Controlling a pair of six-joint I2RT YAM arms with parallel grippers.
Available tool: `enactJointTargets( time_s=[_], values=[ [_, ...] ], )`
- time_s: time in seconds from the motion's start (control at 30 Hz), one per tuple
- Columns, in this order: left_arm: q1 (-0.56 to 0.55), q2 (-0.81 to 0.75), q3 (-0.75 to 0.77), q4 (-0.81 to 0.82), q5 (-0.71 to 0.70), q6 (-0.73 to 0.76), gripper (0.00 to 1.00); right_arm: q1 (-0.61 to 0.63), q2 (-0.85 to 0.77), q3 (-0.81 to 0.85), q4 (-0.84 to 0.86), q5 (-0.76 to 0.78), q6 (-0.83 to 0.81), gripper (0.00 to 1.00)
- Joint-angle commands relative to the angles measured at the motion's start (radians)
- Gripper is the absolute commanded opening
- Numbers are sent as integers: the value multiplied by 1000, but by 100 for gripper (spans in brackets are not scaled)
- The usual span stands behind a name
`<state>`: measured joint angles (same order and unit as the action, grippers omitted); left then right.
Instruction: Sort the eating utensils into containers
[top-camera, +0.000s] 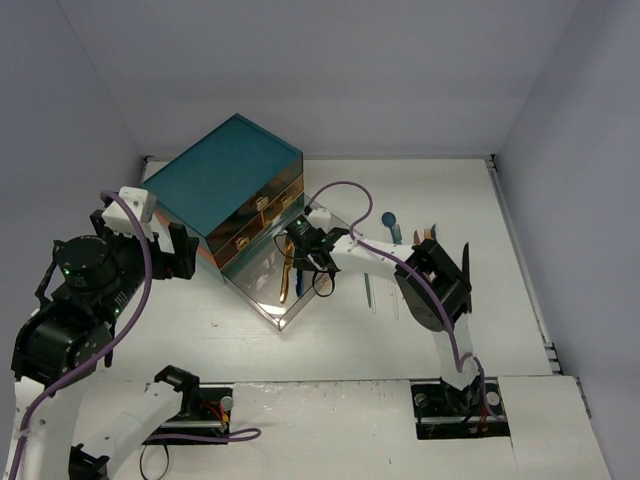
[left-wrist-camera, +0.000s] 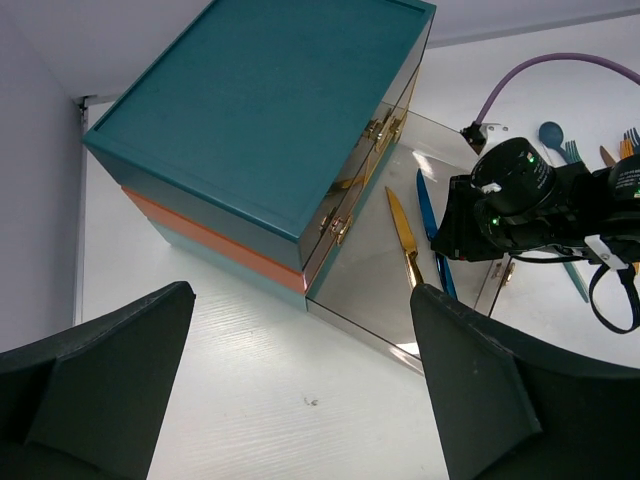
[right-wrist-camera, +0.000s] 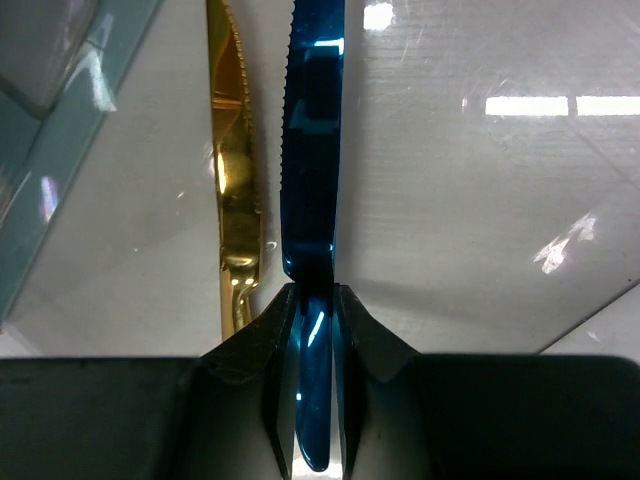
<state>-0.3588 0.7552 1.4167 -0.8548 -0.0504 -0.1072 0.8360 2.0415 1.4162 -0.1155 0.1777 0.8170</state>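
Over the open drawer (left-wrist-camera: 365, 290), the right gripper (right-wrist-camera: 312, 296) is clamped on the blue knife (right-wrist-camera: 312, 150). It pinches the front of the handle from either side, so the serrated blade runs straight out ahead, broad face to the wrist camera. Just beside it a gold knife (right-wrist-camera: 232, 180) lies flat on the drawer's clear floor, roughly parallel. Whether the blue knife's tip touches that floor I cannot tell. The left gripper (left-wrist-camera: 302, 300) hangs near the chest (left-wrist-camera: 270, 110), its jaws wide apart with nothing between them. More utensils, a teal spoon (left-wrist-camera: 552, 133) among them, lie on the bench (top-camera: 200, 340) beyond the right arm.

The knife looks light, thin and stiff, and its glossy finish is likely slick. A hold this far forward on the handle leaves a short lever, though the knife could still swivel between the pads. Mid-knife seems the surer place to take such pieces. A low release should keep it from bouncing or skating on the hard plastic.
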Motion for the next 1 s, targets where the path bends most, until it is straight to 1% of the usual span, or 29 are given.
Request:
enactJointTargets(
  time_s=[0.0, 0.03, 0.1, 0.23, 0.3, 0.37, 0.4, 0.47, 0.5, 0.6, 0.7, 0.8, 0.97],
  values=[
    [-2, 7, -18, 54, -20, 24, 88, -3, -60, 72, 45, 54, -11, 33],
    [-3, 5, -20, 54, -23, 28, 88, -7, -74, 72, 39, 55, -21, 41],
    [-11, -5, -19, 54, -32, 34, 87, -15, -135, 72, 19, 67, -74, 50],
    [-21, -20, -24, 54, -60, 50, 87, -71, -247, 52, -77, 129, -167, 52],
    [-28, -39, -38, 56, -85, 59, 88, -121, -347, -1, -112, 148, -223, 52],
    [-34, -62, -58, 58, -101, 61, 88, -233, -465, -69, -124, 128, -253, 52],
    [-37, -69, -72, 59, -107, 61, 88, -281, -501, -101, -132, 118, -274, 53],
    [-41, -83, -91, 60, -117, 59, 88, -428, -590, -177, -146, 74, -327, 53],
    [-43, -88, -105, 61, -120, 54, 88, -481, -615, -199, -161, 63, -356, 53],
    [-49, -102, -146, 65, -109, 39, 88, -638, -651, -248, -190, 33, -460, 53],
    [-51, -119, -170, 66, -97, 25, 88, -787, -651, -275, -197, -4, -506, 53],
    [-52, -129, -184, 67, -86, 11, 88, -945, -612, -289, -197, -28, -532, 53],
    [-57, -141, -196, 73, -82, 4, 88, -1055, -527, -320, -198, -90, -542, 53]
  ],
)
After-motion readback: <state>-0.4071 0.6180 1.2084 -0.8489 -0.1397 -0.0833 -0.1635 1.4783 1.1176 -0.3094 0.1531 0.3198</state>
